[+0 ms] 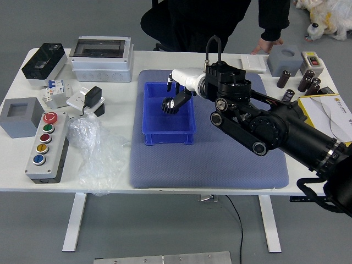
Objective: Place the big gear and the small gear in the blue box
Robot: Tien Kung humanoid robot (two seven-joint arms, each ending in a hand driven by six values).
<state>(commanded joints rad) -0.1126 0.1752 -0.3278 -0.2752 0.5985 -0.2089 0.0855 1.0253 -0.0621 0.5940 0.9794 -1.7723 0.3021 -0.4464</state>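
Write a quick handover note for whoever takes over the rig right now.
Right robot hand: over the blue box, fingers open, grasping nothing; a fingertip may touch the gear.
Left robot hand: not in view.
Done: one dark gear is inside the box; big or small, can't tell.
Left: no second gear visible; check under the hand.
Caution: a person's hand is at the table's far edge.
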